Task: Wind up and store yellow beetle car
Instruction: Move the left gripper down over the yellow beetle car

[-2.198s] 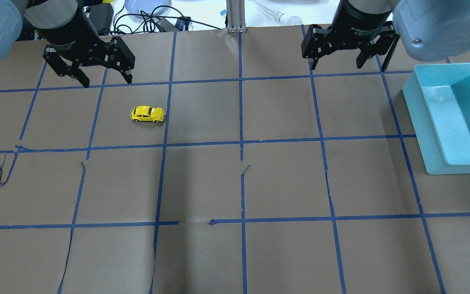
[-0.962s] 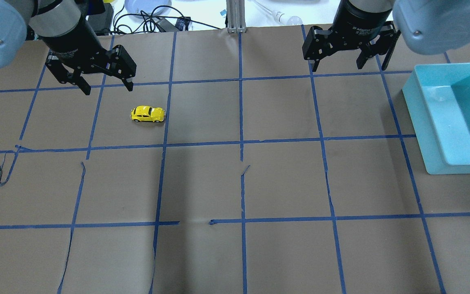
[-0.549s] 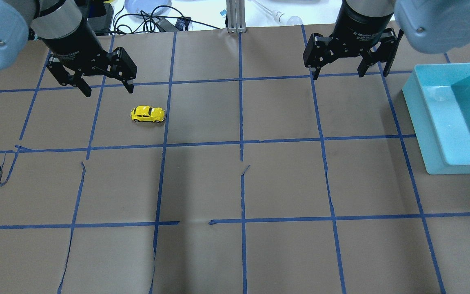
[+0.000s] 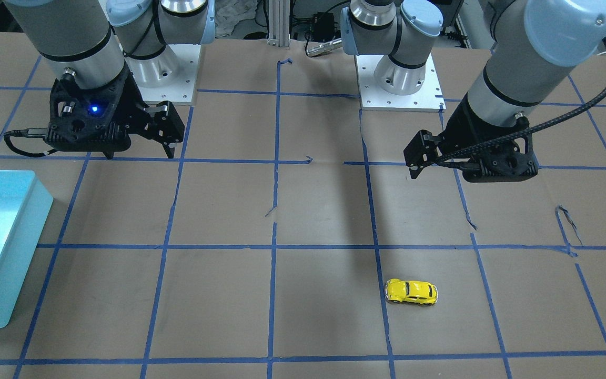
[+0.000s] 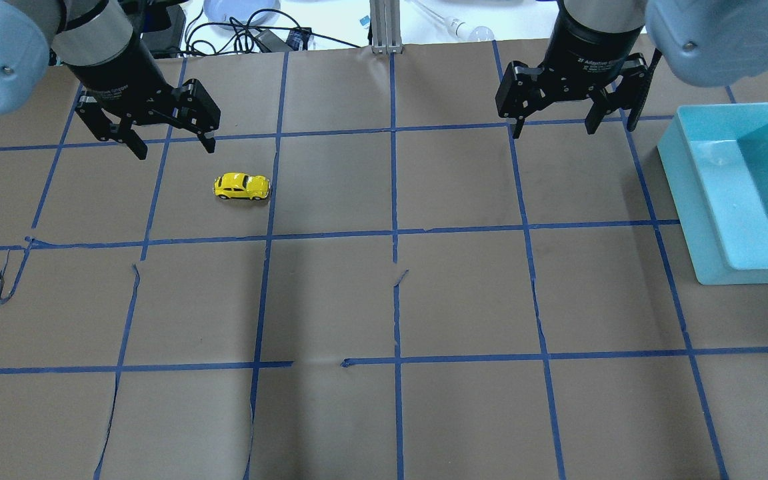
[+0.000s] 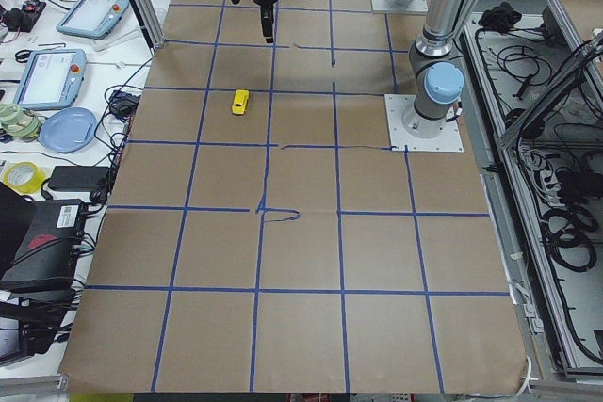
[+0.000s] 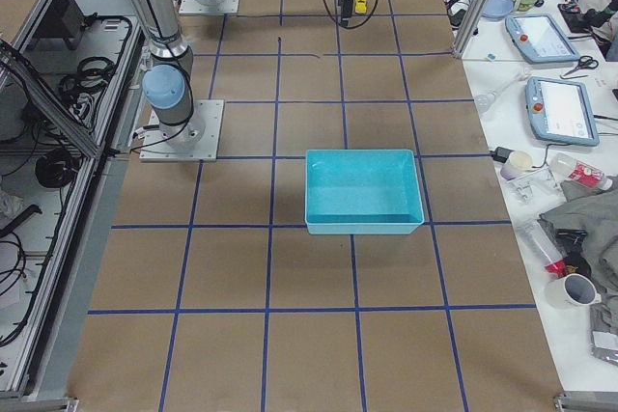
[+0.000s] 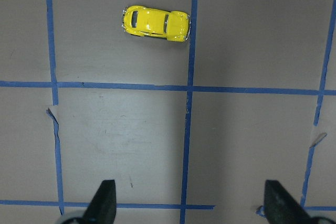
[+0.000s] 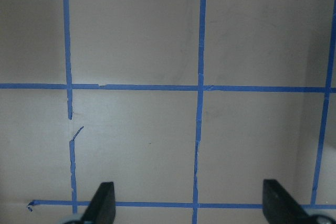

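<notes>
So the yellow beetle car (image 5: 242, 187) hasn't budged at all over the last couple of seconds. It's sitting on its wheels on the brown paper (image 5: 331, 300), over on my left side of the table. In the left wrist view the car (image 8: 155, 23) is up near the top, with one end just beside a line of blue tape (image 8: 192, 51).

What did change is me. My left claw (image 5: 174, 148) has crept a bit closer to the car in the overhead view compared with two seconds back. In the last half second it has barely shifted. It's spread wide with nothing in it, and it isn't touching the car. My right claw (image 5: 554, 128) has also slid forward a little over the same stretch. Its fingers are apart and it's holding nothing. It hangs over bare paper and tape lines, well away from the car.

The teal bin (image 5: 687, 193) on my right side hasn't moved either, and I can't see anything lying in it.

Head count:
- one car
- one bin
- two claws, both wide apart

From the left side camera the car (image 6: 241, 102) is just a small yellow speck. From the right side camera the bin (image 7: 365, 224) is the near thing, and the car (image 7: 360, 3) is way off at the far end.
</notes>
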Robot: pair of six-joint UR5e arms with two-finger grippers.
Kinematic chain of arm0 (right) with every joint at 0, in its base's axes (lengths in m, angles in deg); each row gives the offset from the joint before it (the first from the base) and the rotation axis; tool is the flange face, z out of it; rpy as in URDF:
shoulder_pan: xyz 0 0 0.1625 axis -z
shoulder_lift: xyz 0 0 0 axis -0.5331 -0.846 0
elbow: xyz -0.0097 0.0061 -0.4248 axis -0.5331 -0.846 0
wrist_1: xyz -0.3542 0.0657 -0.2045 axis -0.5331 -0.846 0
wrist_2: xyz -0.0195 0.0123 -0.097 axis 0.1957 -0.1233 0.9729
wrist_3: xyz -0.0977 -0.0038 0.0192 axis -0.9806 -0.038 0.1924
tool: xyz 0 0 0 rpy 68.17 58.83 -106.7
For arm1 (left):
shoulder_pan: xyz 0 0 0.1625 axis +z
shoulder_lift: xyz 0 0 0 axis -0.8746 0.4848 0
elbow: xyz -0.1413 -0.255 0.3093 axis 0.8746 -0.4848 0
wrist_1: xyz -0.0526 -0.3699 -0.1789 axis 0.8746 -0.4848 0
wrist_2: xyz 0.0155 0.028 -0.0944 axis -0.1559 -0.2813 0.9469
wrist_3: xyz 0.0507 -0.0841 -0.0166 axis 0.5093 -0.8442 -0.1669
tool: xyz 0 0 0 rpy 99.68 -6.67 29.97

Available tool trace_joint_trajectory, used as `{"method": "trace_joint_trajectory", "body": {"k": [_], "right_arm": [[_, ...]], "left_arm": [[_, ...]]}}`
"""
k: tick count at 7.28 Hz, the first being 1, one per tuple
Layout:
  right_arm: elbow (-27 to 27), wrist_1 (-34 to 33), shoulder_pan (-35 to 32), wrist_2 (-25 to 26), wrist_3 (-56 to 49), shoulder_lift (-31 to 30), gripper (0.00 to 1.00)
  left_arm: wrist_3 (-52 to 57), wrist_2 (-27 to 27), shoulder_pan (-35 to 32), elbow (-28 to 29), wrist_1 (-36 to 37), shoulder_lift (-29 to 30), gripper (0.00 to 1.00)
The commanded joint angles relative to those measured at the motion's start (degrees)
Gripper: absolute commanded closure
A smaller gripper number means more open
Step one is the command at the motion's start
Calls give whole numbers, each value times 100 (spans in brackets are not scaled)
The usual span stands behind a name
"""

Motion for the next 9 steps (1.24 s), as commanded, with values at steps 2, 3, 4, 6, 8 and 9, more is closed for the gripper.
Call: {"method": "trace_joint_trajectory", "body": {"k": [2,3,4,6,8,9], "right_arm": [[35,-15,-17,-1,44,1,0],[35,-15,-18,-1,44,9,0],[44,-15,-18,-1,44,9,0],[44,2,-18,-1,44,9,0],[44,-6,-18,-1,44,18,0],[53,-7,-18,-1,53,18,0]], "left_arm": [[-2018,-7,26,-14,258,119,0],[-2559,-7,43,-75,564,259,0],[-3104,-7,61,-180,1124,408,0],[-5121,-16,61,-574,1814,759,0],[-6296,45,61,-875,2899,1268,0],[-6665,63,61,-893,2905,1471,0]]}}
